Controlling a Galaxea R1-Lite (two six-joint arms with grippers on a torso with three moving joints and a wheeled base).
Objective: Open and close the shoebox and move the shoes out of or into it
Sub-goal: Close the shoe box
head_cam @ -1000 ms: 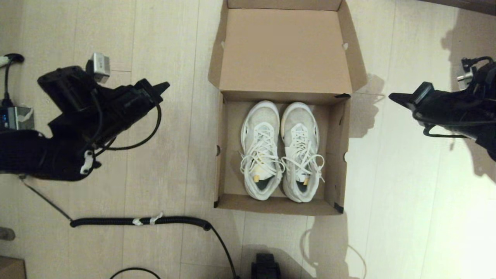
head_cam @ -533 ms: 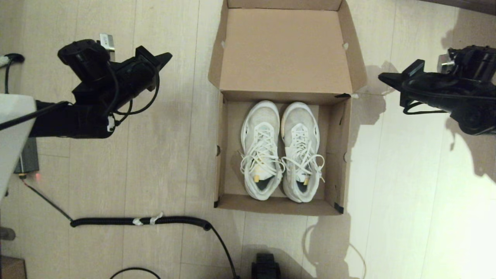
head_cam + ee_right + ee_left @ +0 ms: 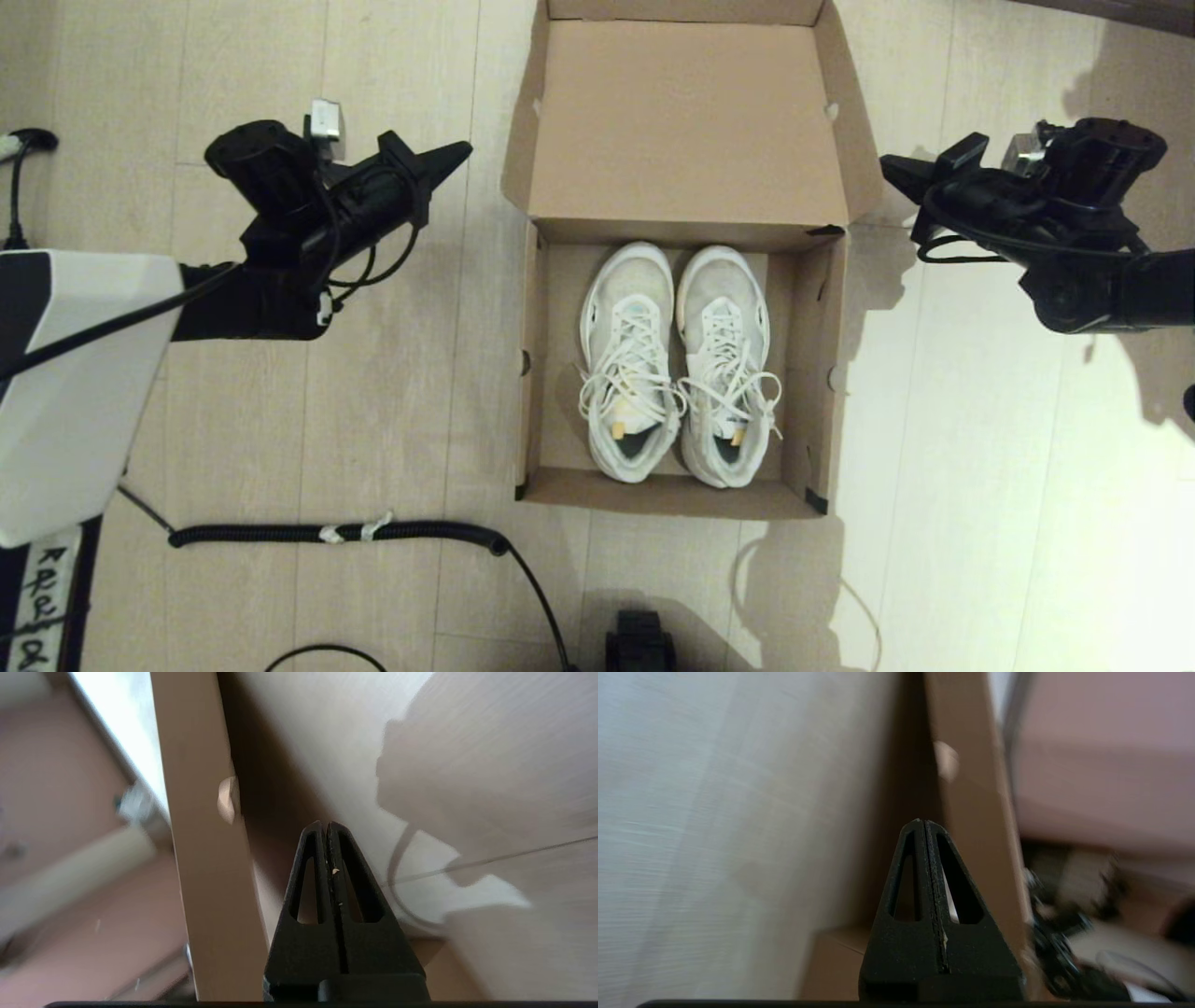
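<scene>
Shoebox (image 3: 677,373) sits on the wood floor (image 3: 411,392), lid (image 3: 686,117) hinged back and lying open, pair of white sneakers (image 3: 677,364) side by side inside, toes toward the lid.

Left claw (image 3: 448,154) closed, holding nothing, tip just beside the lid's left flap, apart from it. Wrist view confirms fingers pressed together next to the cardboard wall. Right claw (image 3: 896,168) same story: closed, empty, just beside the lid's right flap; contact there is hard to call, probably a hair off.

Read: both claws flank the lid, likely setting up to swing it shut.

Risks:
- Closed tips give point contact only; they can slip off the thin side flaps, or buckle them inward.
- Uneven push left vs right skews the lid or slides the whole box on the smooth floor.
- Coiled black cable (image 3: 336,534) on the floor near the box front, left of it; snag risk if the left arm drops back.
</scene>
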